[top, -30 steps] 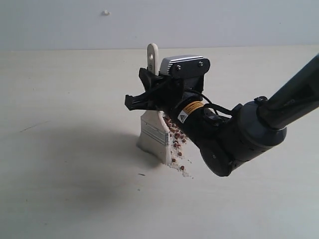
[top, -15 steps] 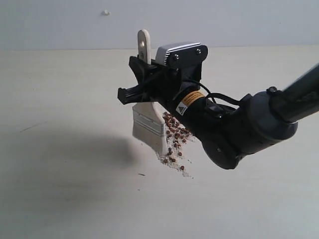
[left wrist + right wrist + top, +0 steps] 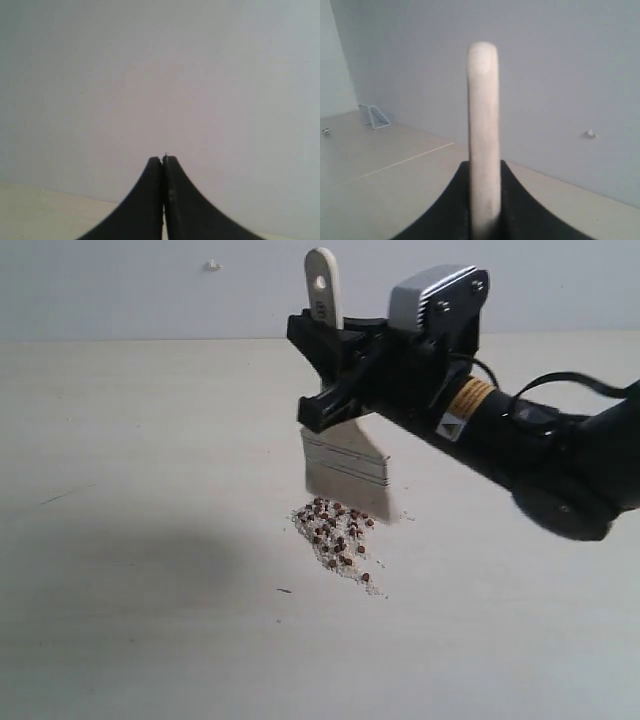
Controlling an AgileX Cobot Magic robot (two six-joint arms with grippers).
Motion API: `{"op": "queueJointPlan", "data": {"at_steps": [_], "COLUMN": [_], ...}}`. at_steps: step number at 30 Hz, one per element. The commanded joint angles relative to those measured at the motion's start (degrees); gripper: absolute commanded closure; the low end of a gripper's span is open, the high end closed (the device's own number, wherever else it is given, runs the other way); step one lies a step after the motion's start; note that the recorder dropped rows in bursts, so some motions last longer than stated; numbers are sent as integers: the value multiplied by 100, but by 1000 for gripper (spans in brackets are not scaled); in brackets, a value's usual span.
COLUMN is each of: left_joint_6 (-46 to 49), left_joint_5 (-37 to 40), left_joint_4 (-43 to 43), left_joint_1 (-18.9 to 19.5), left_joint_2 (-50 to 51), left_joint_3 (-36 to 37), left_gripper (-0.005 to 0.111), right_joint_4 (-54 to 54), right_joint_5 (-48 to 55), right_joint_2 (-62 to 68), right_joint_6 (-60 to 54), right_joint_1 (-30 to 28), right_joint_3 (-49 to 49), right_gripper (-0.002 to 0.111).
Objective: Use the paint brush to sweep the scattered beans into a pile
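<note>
The paint brush [image 3: 343, 460] hangs upright above the table, cream handle up, silver band and whitish bristles down, its bristle tips well clear of the surface. My right gripper [image 3: 335, 365] is shut on its handle; the handle [image 3: 484, 135] stands between the jaws in the right wrist view. Below and in front of the bristles the reddish-brown beans [image 3: 335, 538] lie in a pile mixed with whitish crumbs, with a thin trail running toward the near right. My left gripper [image 3: 163, 159] is shut and empty, facing a bare wall; it does not show in the exterior view.
The pale table [image 3: 130, 540] spreads out around the beans. A small dark speck [image 3: 285, 590] lies near the pile. A tiny white object [image 3: 211, 265] sits on the back wall. A small white net frame [image 3: 374, 116] stands far off in the right wrist view.
My right gripper has lifted the brush off the table and carried it up and to the right. The beans it was pressed against now lie uncovered in a cluster.
</note>
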Motion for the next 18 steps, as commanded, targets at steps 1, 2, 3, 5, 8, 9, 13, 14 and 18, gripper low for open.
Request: {"op": "queueJointPlan", "data": {"at_steps": [1, 2, 3, 5, 8, 9, 13, 14, 18], "left_joint_6": [24, 24, 24, 24, 24, 24, 24, 24, 24], "left_joint_5": [18, 18, 18, 18, 18, 18, 18, 18, 18], "left_joint_4": [21, 21, 21, 21, 21, 21, 21, 21, 21], "left_joint_1": [4, 4, 4, 4, 4, 4, 4, 4, 4], "left_joint_2": [-30, -30, -30, -30, -30, -30, -30, -30, -30], "left_joint_3": [34, 34, 34, 34, 34, 34, 34, 34, 34], "left_gripper": [107, 107, 107, 107, 107, 107, 107, 107, 107], "right_joint_4": [-2797, -3443, -3904, -5247, -6613, -6754, -7088, -7166, -7241], "right_joint_5": [-174, -174, -174, -174, -174, -174, -174, -174, -174], "right_joint_2": [-228, -228, -218, -167, 4, 32, 60, 60, 60], "right_joint_6": [1276, 1561, 1861, 2587, 3288, 3426, 3668, 3712, 3528], "right_joint_1": [-1196, -1464, -1639, -2076, -2203, -2203, -2190, -2171, -1888], "right_joint_3": [-55, -145, -241, -625, -1254, -1349, -1485, -1462, -1301], "right_gripper": [108, 108, 108, 108, 108, 108, 108, 108, 108]}}
